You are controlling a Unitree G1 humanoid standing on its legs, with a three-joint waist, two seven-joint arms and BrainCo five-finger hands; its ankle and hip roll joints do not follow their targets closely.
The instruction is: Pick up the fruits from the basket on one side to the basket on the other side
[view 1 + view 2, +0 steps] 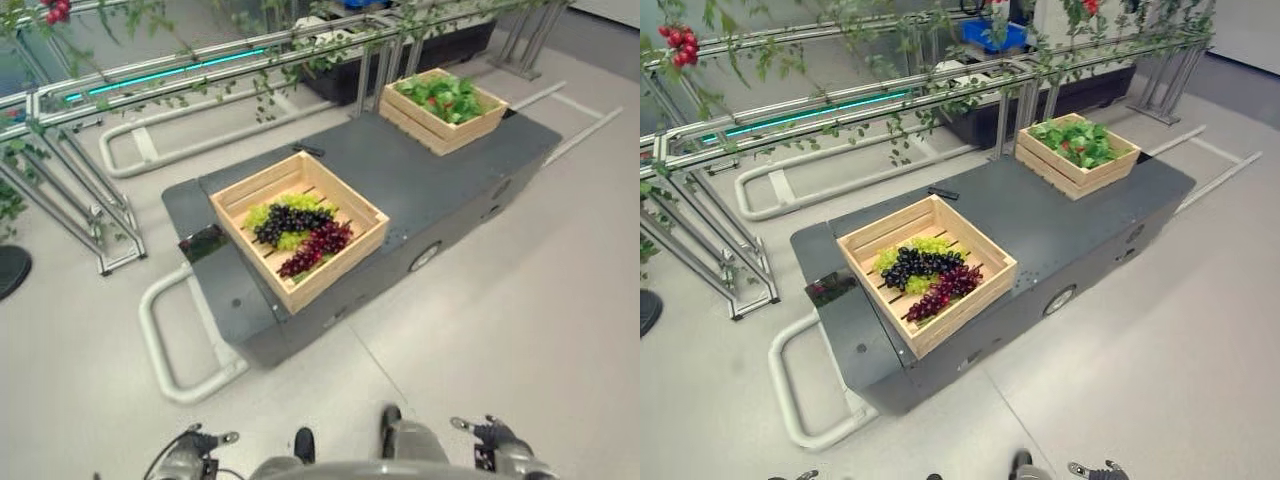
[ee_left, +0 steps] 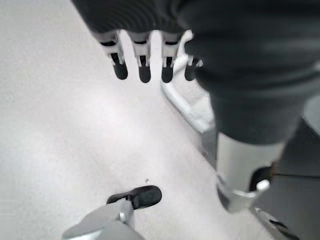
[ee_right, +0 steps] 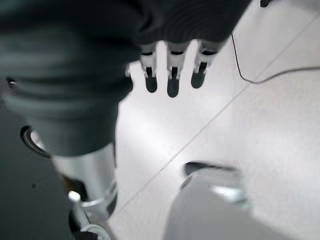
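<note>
Both hands hang over bare floor, holding nothing: left hand (image 2: 145, 60) and right hand (image 3: 172, 65), fingers straight and relaxed. At 12 o'clock, a dark platform (image 1: 420, 175) carries the near wooden crate (image 1: 335, 270) with grape bunches (image 1: 300, 232). At 1 o'clock sits the far crate (image 1: 470, 130), apparently leafy greens with red fruit.

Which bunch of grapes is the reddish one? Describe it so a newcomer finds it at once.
Start at the long dark platform in the middle of the floor, then the nearer wooden crate on it. The red grape bunch lies in the crate's near-right part, beside the black grapes and over the green grapes; it alone is wine-red.
</note>
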